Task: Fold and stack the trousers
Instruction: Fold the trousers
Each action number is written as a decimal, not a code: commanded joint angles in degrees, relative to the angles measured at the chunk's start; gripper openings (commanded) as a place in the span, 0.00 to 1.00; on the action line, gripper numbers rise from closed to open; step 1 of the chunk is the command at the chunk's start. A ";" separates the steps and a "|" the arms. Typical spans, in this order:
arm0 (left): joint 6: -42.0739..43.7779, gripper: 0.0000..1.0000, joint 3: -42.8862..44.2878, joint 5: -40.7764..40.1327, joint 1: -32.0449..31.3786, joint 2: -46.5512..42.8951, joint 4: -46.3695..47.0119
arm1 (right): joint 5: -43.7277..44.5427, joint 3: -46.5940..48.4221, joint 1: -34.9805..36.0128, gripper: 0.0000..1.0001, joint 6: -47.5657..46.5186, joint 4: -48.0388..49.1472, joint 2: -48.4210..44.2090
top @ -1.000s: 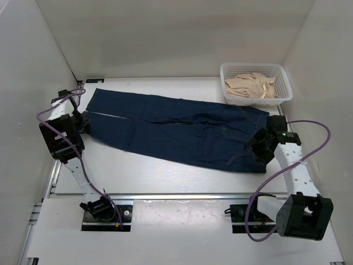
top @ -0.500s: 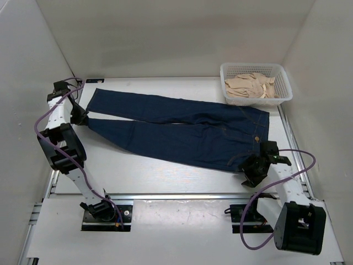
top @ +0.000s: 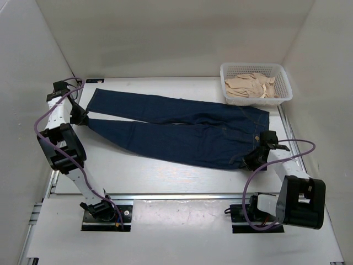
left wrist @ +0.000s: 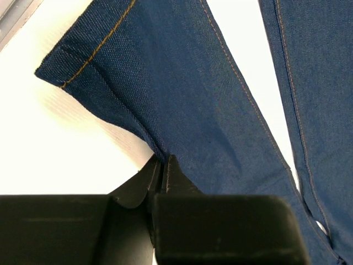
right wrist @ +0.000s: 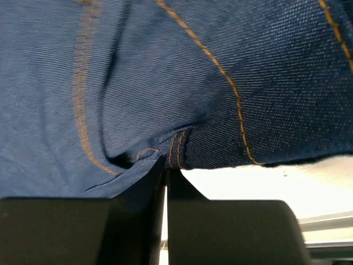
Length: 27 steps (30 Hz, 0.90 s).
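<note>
The trousers [top: 176, 130], dark blue denim with tan stitching, lie across the table with the leg ends at the left and the waistband at the right. My left gripper [top: 83, 117] is shut on the side edge of the near leg close to its hem; in the left wrist view the denim [left wrist: 220, 99] runs into the closed tips [left wrist: 164, 161]. My right gripper [top: 251, 162] is shut at the near corner of the waistband. In the right wrist view the stitched fabric [right wrist: 165, 83] puckers into the closed tips [right wrist: 166, 168].
A white mesh basket [top: 282, 74] holding beige cloth [top: 249, 87] stands at the back right, just beyond the waistband. White walls close in the table on the left, back and right. Purple cables loop off both arms.
My right gripper has dropped from beside the waistband to its near corner and closed there. The left arm has risen, staying shut on the leg.
</note>
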 commanded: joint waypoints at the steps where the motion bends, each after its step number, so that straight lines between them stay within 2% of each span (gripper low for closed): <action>1: -0.60 0.10 1.81 1.00 -0.25 -4.58 -0.36 | 7.02 5.40 -0.30 0.00 -3.89 -2.77 -2.86; 4: -1.22 0.10 2.34 1.00 -0.25 -5.72 -0.98 | 10.54 11.01 -0.30 0.00 -8.28 -8.92 -8.48; 9: -2.79 0.10 1.29 -1.38 1.94 -10.28 -2.11 | 8.88 14.63 -0.30 0.00 -12.34 -17.88 -15.08; 15: -3.33 0.10 -1.16 -1.90 4.84 -16.08 -3.88 | 4.75 17.88 1.45 0.00 -11.12 -27.03 -20.62; 19: -3.33 0.10 -3.72 -2.61 5.46 -19.96 -3.88 | 7.64 19.20 1.45 0.00 -10.50 -33.97 -24.67; 24: -0.79 0.10 -3.72 -9.37 8.00 -21.89 -5.98 | 10.98 24.98 1.45 0.00 -8.22 -42.76 -29.23; 27: 0.44 0.10 -4.43 -8.07 8.01 -22.51 -5.38 | 11.60 27.11 1.45 0.00 -7.42 -44.09 -30.38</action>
